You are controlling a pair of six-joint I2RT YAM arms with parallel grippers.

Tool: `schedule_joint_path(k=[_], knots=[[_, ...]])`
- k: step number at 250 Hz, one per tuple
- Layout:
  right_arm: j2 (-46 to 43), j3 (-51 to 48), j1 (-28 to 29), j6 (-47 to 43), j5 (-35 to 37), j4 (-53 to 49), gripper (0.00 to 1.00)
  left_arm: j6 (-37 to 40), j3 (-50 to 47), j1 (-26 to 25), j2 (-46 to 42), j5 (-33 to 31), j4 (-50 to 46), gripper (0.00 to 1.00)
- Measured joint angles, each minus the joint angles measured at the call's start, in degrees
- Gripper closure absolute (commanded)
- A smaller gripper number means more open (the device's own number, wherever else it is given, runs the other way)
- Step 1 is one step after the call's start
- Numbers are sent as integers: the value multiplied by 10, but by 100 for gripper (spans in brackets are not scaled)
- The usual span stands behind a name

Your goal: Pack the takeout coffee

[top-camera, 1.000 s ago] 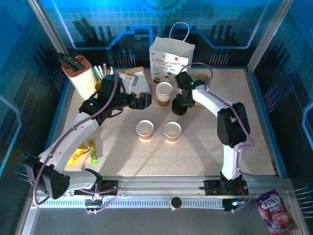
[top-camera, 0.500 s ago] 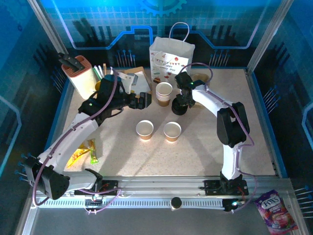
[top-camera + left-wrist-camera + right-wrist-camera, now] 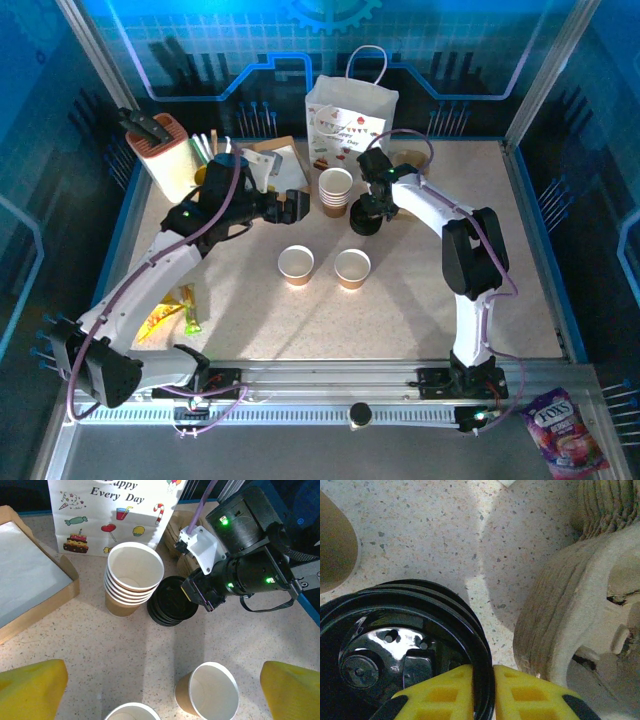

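Two open tan paper cups with white insides stand mid-table, both without lids. Behind them is a stack of the same cups, and beside it a stack of black lids. My right gripper is down at the lid stack, its yellow fingers shut on the rim of the top black lid. My left gripper hangs open above the table, left of the cup stack. Both loose cups stand between its spread fingers, far below.
A white printed paper bag stands at the back. The beige pulp cup carrier sits close to the right of the lids. A cardboard tray, a knife block and snack packets occupy the left side.
My right gripper's fingers have closed onto the lid's rim and the wrist has barely moved. The left arm and the cups have not moved.
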Motion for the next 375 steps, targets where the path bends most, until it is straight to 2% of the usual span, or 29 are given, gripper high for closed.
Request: schedule_joint_path(k=[119, 195, 235, 265, 309, 345, 375], knots=[[-8, 0, 0, -5, 0, 0, 89, 0, -1, 0, 0, 0, 0, 0], [-61, -6, -9, -5, -16, 0, 90, 0, -1, 0, 0, 0, 0, 0], [-109, -46, -27, -2, -42, 0, 90, 0, -1, 0, 0, 0, 1, 1], [-187, -97, -49, 7, -102, 6, 91, -3, -10, 0, -4, 4, 22, 1], [-329, -158, -57, 53, -249, 56, 92, -39, -78, 0, -59, 23, 93, 2], [-407, -210, -55, 159, -386, 163, 91, -114, -97, 0, -101, 43, 162, 4], [-430, -258, -42, 269, -459, 286, 92, -188, -97, 0, -114, 65, 214, 4]])
